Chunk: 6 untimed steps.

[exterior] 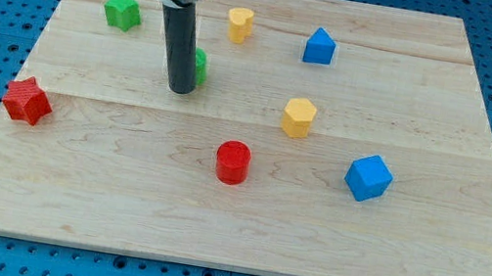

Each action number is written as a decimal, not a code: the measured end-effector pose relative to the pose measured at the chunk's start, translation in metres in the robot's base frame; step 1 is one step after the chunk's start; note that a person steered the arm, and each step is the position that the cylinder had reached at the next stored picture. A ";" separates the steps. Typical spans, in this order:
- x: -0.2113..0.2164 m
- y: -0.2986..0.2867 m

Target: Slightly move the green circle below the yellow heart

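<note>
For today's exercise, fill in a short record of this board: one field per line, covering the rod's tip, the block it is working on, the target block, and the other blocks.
my tip: at the view's left edge of the green circle, hiding most of it
green circle: below and to the view's left of the yellow heart, only its right edge visible
yellow heart: near the view's top, centre-left
green star: top left
red star: left edge
red cylinder: centre
yellow block: right of centre, shape unclear
blue blocks: one top right, one lower right

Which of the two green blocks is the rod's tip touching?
The green circle, half hidden behind my tip near mid-board; the green star-shaped block sits apart at the view's upper left.
</note>
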<state>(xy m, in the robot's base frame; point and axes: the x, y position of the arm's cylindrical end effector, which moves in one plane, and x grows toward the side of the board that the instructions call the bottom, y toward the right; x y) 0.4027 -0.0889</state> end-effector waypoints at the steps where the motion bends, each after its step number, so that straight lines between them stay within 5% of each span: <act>1: 0.004 -0.048; 4: -0.020 0.025; 5: -0.011 0.009; 6: 0.063 -0.033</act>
